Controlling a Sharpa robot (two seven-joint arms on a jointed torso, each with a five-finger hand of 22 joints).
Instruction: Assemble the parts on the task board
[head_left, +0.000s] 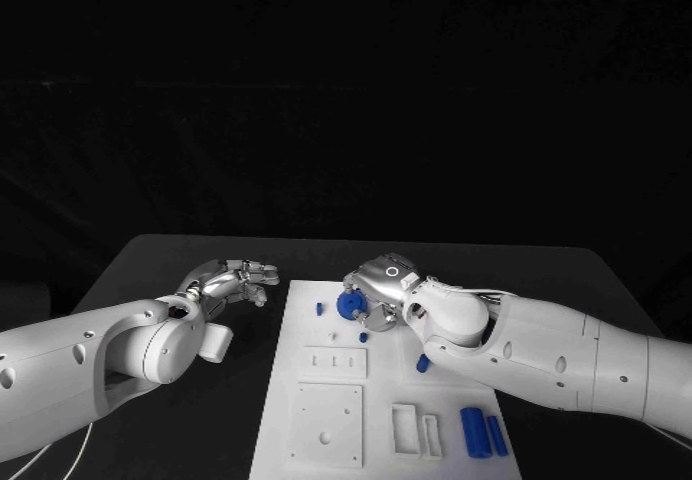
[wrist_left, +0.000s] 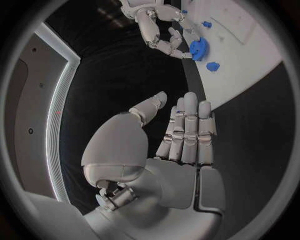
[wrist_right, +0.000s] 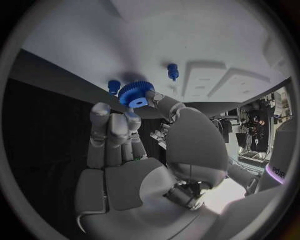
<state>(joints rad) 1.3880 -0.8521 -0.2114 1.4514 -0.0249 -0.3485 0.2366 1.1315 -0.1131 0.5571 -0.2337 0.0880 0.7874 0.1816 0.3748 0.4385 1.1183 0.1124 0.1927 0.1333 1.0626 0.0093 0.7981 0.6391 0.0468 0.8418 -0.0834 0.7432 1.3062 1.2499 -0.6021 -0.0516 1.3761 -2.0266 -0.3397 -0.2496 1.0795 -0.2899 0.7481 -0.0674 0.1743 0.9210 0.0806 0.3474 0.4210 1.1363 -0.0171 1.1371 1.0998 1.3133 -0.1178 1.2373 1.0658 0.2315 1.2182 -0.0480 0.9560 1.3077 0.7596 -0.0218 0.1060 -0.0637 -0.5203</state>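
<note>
Right wrist view showed the right hand (wrist_right: 134, 150) pinching a small blue toothed plastic gear (wrist_right: 135, 93) over the white task board's (head_left: 325, 420) far left corner. Left hand (head_left: 231, 282), fingers apart, held nothing. A loose pinch could drop the gear.

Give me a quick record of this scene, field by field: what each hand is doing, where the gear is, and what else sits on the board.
left hand: open, fingers straight, over the black table beside the board
right hand: holds the blue gear at its fingertips
gear position: at the task board, far end
small pegs: one standing on the board, another beside the gear
blue cylinders: two lying at the board's near right corner
</note>
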